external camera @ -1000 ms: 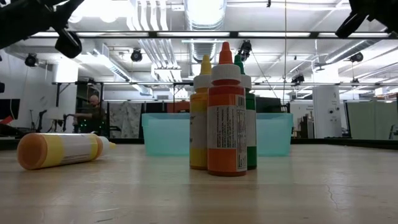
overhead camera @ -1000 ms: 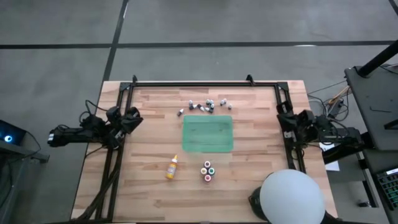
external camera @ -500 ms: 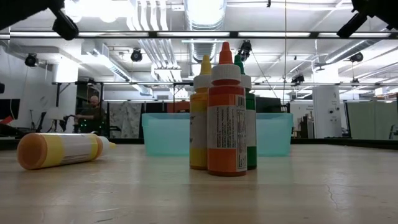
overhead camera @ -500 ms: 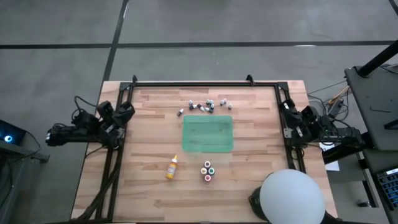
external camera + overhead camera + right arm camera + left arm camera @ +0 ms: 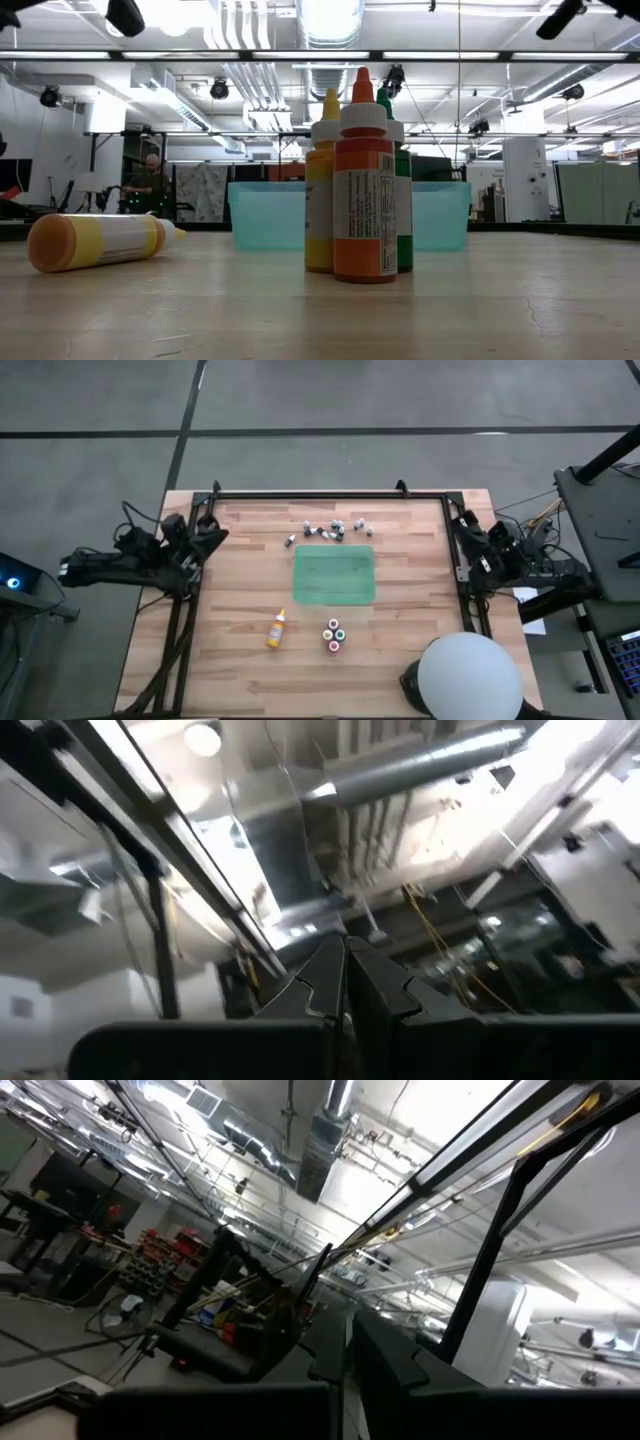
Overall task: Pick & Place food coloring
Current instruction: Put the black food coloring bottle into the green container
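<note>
Several tiny food coloring bottles (image 5: 330,530) lie scattered near the table's far edge. In front of a green rectangular bin (image 5: 334,574), a small cluster (image 5: 335,635) stands upright, its orange bottle (image 5: 363,200) in front in the low view. A yellow-orange dropper bottle (image 5: 277,628) lies on its side at the near left (image 5: 95,242). My left gripper (image 5: 212,532) is shut and raised at the left edge, far from every bottle. At the right edge my right gripper (image 5: 462,525) is also shut and raised. Their wrist views show the left gripper (image 5: 347,1365) and the right gripper (image 5: 346,985) pointing up at the ceiling.
A black rail frame (image 5: 310,493) runs along the table's far edge and both sides. A white dome (image 5: 470,678) covers the near right corner. Bare wood (image 5: 240,575) lies between the bin and each arm.
Both arms have lifted off their resting places, the left one more. In the low view their dark parts have climbed to the top edge of the picture. Both grippers stay shut. No bottle has moved.
</note>
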Motion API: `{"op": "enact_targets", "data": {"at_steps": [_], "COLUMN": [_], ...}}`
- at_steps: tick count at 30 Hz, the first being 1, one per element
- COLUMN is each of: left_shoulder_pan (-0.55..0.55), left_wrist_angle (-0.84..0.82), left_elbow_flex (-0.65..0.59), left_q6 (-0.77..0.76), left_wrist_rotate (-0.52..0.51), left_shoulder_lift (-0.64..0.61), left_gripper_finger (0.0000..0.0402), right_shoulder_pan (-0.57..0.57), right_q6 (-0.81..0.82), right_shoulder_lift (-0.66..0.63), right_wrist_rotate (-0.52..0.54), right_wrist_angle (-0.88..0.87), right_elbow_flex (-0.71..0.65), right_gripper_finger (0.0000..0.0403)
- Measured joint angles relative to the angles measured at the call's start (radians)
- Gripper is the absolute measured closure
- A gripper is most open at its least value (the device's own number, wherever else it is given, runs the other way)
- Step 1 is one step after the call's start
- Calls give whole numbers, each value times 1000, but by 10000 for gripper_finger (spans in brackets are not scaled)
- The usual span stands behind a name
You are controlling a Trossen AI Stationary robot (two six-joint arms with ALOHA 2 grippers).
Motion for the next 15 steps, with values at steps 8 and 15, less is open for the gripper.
{"op": "enact_targets", "data": {"at_steps": [8, 15], "left_shoulder_pan": [0, 0], "left_wrist_angle": [-178, -350], "left_elbow_flex": [161, 308], "left_q6": [53, 144], "left_wrist_rotate": [-18, -45], "left_shoulder_lift": [78, 133], "left_gripper_finger": [401, 401], "right_shoulder_pan": [0, 0], "right_q6": [-11, -47], "right_shoulder_lift": [223, 424], "right_wrist_rotate": [26, 26], "right_wrist_angle": [-245, -436], "right_elbow_flex": [259, 499], "right_gripper_finger": [394, 394]}}
